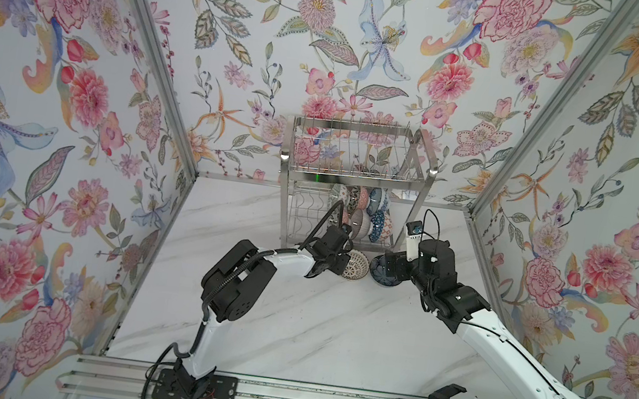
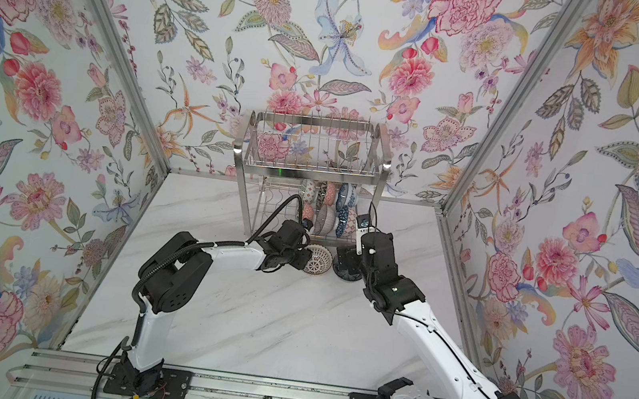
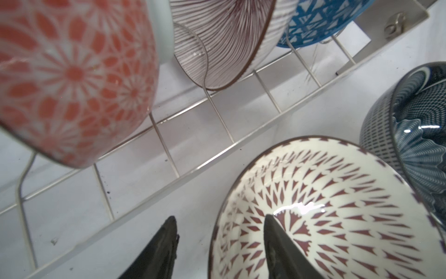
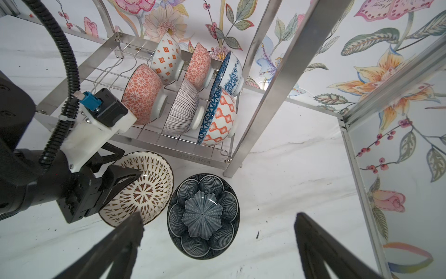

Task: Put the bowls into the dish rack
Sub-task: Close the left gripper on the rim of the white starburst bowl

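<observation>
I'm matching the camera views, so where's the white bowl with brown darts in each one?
Top view: white-and-brown bowl on the table before the dish rack, at the left gripper.
Top view: same bowl, same spot.
Left wrist: bowl close up, jaws straddling its rim.
Right wrist: bowl partly under the left gripper.
Shared landmark: dark blue bowl beside it.

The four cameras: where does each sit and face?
Top views: twin cameras overhead, looking down at table, dish rack, left arm, right arm.
Left wrist: on left arm, facing white bowl; left pincer straddles its rim.
Right wrist: on right arm, above dark bowl; open right pincer shows.
Shared: both wrist views show both bowls.
</observation>
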`<action>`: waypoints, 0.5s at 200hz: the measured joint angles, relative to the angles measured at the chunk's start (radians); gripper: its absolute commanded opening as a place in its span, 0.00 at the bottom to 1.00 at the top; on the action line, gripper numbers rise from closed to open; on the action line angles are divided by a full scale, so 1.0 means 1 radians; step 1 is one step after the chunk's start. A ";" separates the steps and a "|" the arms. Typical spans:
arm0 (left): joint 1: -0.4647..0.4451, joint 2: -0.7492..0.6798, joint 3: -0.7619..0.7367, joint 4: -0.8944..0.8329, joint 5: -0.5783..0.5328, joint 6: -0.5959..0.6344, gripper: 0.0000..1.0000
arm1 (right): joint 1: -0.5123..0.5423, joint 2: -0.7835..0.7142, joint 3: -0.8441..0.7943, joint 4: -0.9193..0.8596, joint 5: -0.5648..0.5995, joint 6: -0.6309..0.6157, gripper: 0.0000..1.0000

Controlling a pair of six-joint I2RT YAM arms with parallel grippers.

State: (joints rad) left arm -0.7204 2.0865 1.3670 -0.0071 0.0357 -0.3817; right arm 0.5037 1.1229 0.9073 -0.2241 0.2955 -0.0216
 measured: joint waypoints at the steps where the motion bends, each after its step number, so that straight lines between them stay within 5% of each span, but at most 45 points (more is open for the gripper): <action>1: 0.000 0.000 0.000 0.000 0.000 -0.001 0.48 | 0.000 0.000 0.000 0.000 0.000 0.000 0.99; 100: 0.001 -0.024 -0.026 0.021 0.011 -0.005 0.11 | 0.000 0.000 -0.001 0.000 0.000 0.000 0.99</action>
State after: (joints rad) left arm -0.7193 2.0628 1.3407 0.0135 0.0471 -0.3862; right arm 0.5037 1.1225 0.9066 -0.2241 0.2958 -0.0216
